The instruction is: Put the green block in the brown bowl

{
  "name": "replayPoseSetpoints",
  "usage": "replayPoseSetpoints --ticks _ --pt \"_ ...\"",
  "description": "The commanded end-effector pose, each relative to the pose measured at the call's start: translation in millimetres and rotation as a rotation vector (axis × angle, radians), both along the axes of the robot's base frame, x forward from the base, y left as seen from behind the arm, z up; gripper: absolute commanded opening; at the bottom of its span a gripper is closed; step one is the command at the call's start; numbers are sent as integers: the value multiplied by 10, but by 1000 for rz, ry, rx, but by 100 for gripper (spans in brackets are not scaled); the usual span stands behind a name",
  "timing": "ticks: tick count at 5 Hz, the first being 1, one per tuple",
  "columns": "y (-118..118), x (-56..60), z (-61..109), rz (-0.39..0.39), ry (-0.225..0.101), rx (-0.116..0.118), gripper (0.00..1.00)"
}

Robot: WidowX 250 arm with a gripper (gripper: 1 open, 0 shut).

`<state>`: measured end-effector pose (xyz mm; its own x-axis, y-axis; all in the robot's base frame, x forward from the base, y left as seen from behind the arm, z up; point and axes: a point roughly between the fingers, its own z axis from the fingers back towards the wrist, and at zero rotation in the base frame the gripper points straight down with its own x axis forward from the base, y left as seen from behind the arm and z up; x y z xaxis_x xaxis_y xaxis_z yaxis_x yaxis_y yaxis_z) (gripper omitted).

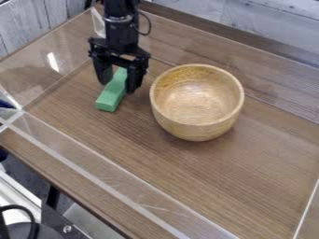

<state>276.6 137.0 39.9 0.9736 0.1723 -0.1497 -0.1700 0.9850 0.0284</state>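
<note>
1. Jaws [117, 77] spread wide, one to either side of the green block [111, 96], which lies flat on the surface [149, 173] toward its left edge, just beside the brown wooden bowl [197, 102].
2. Probably light and stiff, hardly fragile; smooth faces might slip.
3. Best hold: across its narrow width, near the middle, so neither end dips on lifting.
</note>
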Motion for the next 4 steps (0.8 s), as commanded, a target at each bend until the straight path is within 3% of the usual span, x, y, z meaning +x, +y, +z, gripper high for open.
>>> replayPoseSetpoints --ticks 1,2,3,4 --pt "127 125 113 13 -62 33 100" --pt "145 149 76 16 -67 30 0" --pt "145 158 75 15 -67 27 100" --pt "142 164 71 14 -65 25 100"
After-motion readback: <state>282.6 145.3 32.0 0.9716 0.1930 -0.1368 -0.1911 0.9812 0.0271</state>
